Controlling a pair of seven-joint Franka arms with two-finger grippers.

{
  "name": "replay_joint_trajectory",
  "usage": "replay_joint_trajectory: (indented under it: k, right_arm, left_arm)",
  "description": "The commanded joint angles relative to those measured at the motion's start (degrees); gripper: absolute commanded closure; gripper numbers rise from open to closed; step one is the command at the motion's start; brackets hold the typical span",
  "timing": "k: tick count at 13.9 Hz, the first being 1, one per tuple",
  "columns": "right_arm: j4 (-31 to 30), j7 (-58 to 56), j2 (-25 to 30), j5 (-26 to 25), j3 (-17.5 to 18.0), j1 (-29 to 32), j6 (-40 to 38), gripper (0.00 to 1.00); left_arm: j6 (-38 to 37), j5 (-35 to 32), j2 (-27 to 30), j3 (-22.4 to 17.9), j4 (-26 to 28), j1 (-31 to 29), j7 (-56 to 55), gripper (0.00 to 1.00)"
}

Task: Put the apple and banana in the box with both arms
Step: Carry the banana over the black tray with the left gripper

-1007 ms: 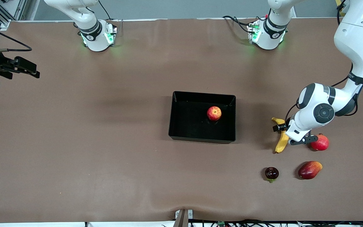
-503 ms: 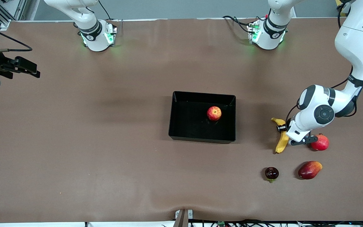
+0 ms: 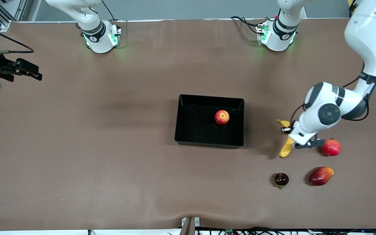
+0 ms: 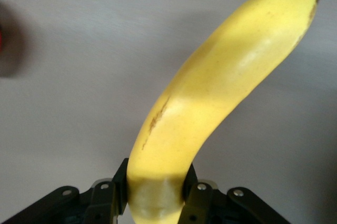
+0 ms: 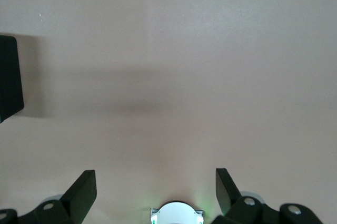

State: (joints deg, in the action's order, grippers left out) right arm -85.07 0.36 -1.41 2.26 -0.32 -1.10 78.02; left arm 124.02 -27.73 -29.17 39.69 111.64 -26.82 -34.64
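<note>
The apple [image 3: 221, 117], red with yellow patches, lies in the black box [image 3: 188, 130] at mid-table. My left gripper [image 3: 289, 137] is shut on the yellow banana [image 3: 286, 148] and holds it just above the table, between the box and the pomegranate. In the left wrist view the banana [image 4: 210, 97] runs out from between the fingers [image 4: 117, 187]. My right gripper [image 3: 28, 70] is open and empty, held high at the right arm's end of the table; it waits. Its wrist view shows the fingers [image 5: 84, 192] spread wide over bare table.
A red pomegranate [image 3: 331, 147] lies beside the left gripper toward the left arm's end. A red-orange mango [image 3: 320, 175] and a dark round fruit [image 3: 281, 179] lie nearer the front camera. A corner of the box [image 5: 9, 76] shows in the right wrist view.
My left gripper has lifted the banana off the table and shifted it a little toward the box. The right arm has not moved.
</note>
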Motion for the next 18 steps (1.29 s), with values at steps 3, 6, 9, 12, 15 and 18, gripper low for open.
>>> replay_joint_trajectory:
  k: [3, 6, 9, 12, 15, 18]
  right_arm:
    - [1.0, -0.6, -0.4, 0.6, 0.3, 0.3, -0.7, 0.0]
    - [1.0, -0.6, -0.4, 0.6, 0.3, 0.3, -0.7, 0.0]
    - [1.0, -0.5, -0.4, 0.6, 0.3, 0.3, -0.7, 0.0]
    - [1.0, -0.5, -0.4, 0.7, 0.3, 0.3, -0.6, 0.0]
    - [1.0, -0.5, -0.4, 0.7, 0.3, 0.3, -0.6, 0.0]
    - [1.0, -0.6, -0.4, 0.8, 0.3, 0.3, -0.6, 0.0]
  left_arm:
    - [-4.3, 0.0, 1.8, 11.6, -1.3, 1.1, -13.1, 1.0]
    - [-6.0, 0.0, 1.4, 13.0, -3.7, 7.0, -21.9, 1.0]
    - [-6.8, -0.2, -0.3, 12.9, -6.0, 14.4, -25.9, 1.0]
    - [-6.8, -0.7, -2.4, 12.5, -8.5, 21.3, -30.6, 1.0]
    - [-6.8, -1.4, -5.7, 12.4, -11.6, 24.0, -31.5, 1.0]
    - [-6.7, -3.0, -10.2, 7.0, -19.0, 30.7, -32.0, 1.0]
